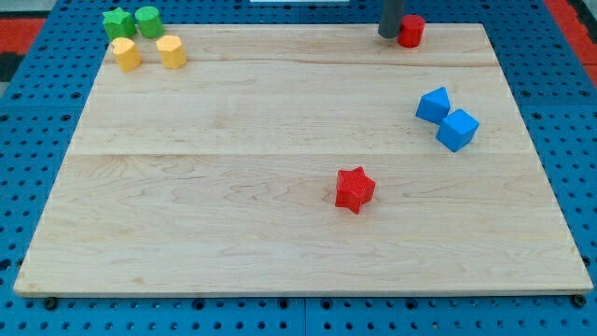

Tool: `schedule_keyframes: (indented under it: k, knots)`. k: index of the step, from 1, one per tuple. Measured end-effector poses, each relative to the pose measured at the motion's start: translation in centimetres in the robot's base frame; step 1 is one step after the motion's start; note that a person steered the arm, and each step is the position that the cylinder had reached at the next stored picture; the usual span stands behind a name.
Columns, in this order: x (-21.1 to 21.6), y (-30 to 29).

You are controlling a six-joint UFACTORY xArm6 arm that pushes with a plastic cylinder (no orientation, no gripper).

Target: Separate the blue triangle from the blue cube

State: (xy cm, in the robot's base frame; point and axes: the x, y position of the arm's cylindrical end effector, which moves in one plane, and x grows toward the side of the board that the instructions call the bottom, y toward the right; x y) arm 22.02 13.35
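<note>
A: Start with the biggest thing. You have the wooden board [280, 187] filling the view, with a blue pegboard table [37, 168] showing around it.

B: And the rod?

A: You see its dark shaft at the view's top, right of centre. My tip [388, 35] sits just beside the red cylinder [410, 31], on that block's left; whether they touch, you cannot tell. There is no hand to spread or pinch here, only the bare rod end, holding nothing.

B: Where are the two I care about?

A: On the view's right. The blue triangle [433, 105] lies up and left, the blue cube [458, 129] down and right, touching or nearly so at their near corners. Both are well below the tip.

B: How will they handle?

A: By my judgement, light, stiff and quick to slide on smooth wood. You cannot grasp them; you push. I would come at the triangle on its lower right side, near the seam, and drive it up and left. A push off its centre will likely spin it, and the cube may drag along.

B: Anything else?

A: A red star [354, 189] sits near the middle-bottom. At the top left, two green blocks [132, 21] and two yellow blocks [147, 51] cluster, well apart from your work.
</note>
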Motion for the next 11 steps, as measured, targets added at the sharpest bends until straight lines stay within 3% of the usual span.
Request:
schedule_keyframes:
  k: [3,4,5,6,7,9,10,11]
  knots:
    - [16.6,-5.7]
    - [21.7,-4.5]
    - [24.8,2.8]
    - [24.8,10.8]
    - [21.8,11.1]
    - [16.2,5.5]
    - [16.0,6.9]
    - [15.3,4.4]
